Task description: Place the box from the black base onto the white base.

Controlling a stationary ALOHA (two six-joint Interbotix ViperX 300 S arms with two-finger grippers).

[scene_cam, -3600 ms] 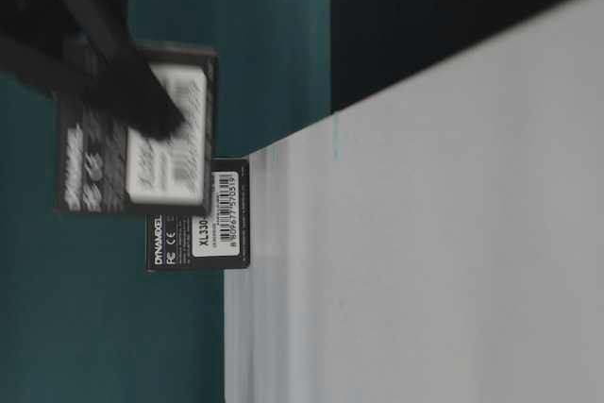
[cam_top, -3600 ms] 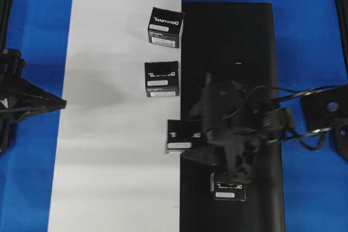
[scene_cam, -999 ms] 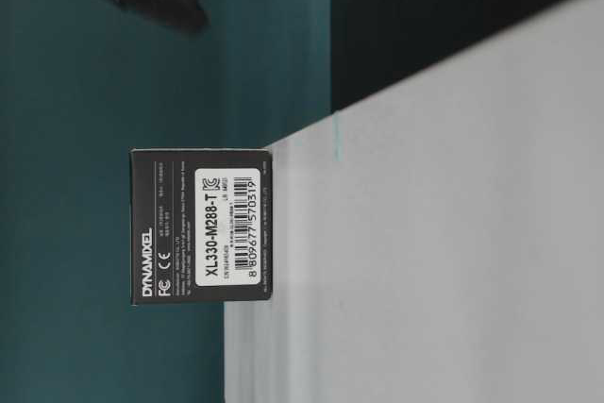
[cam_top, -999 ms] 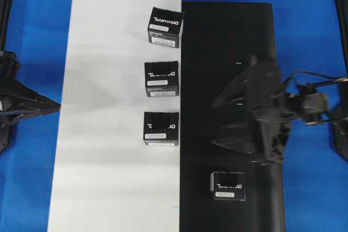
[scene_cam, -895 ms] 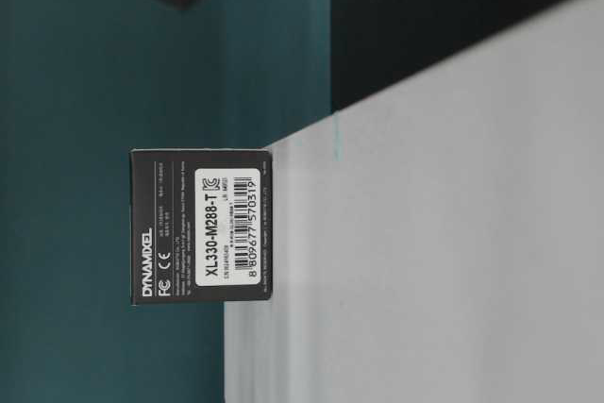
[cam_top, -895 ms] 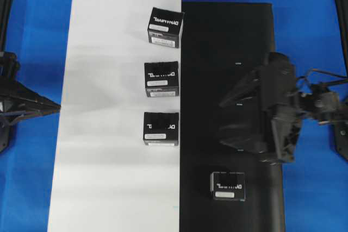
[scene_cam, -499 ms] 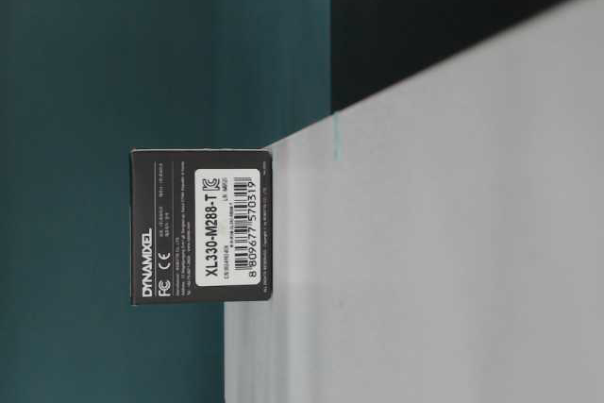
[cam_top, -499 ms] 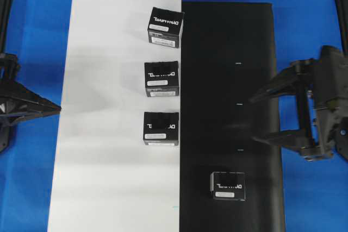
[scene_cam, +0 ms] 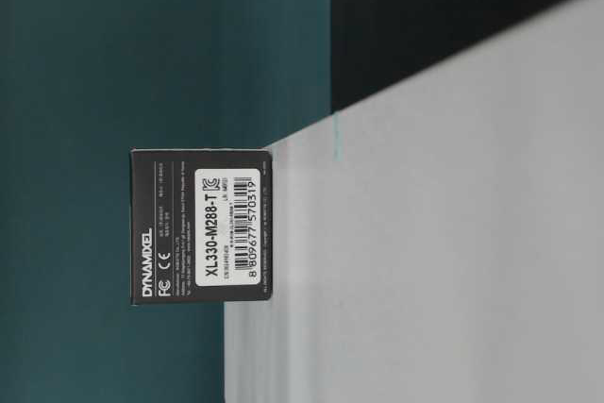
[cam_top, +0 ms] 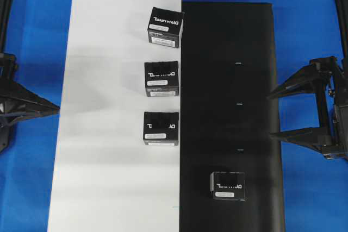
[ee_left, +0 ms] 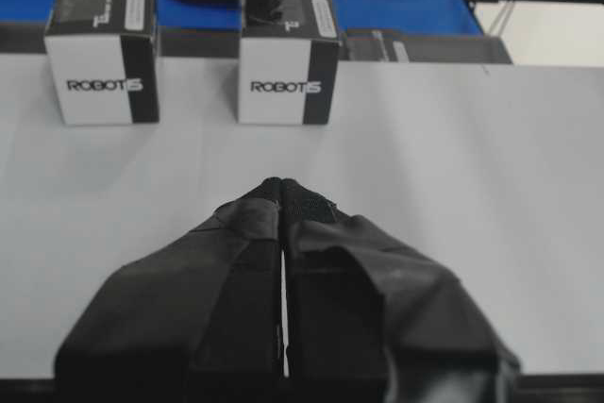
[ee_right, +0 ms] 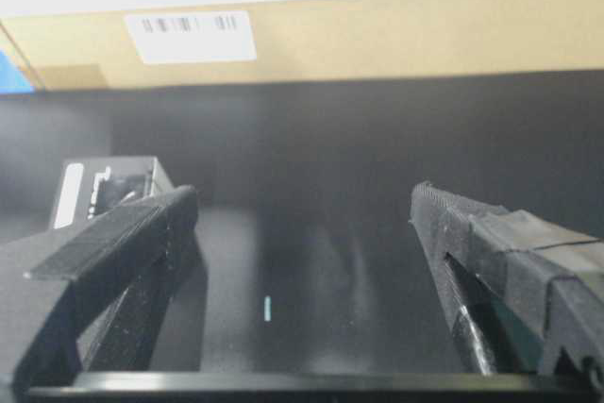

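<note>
Right pincer (cam_top: 276, 114) is sitting at the right edge of the long matte black rectangular sheet (cam_top: 228, 52), jaws spread wide, gripping nothing. Left pincer (cam_top: 57, 107) is hovering at the left edge of the long plain white rectangular sheet (cam_top: 109, 177), fingers pressed together, empty. One small black cardboard box with white lettering (cam_top: 228, 185) is lying on the black sheet near its lower end, well apart from both pincers. Three matching black boxes (cam_top: 161, 79) are standing in a column along the white sheet's right edge on the blue counter (cam_top: 310, 25).
</note>
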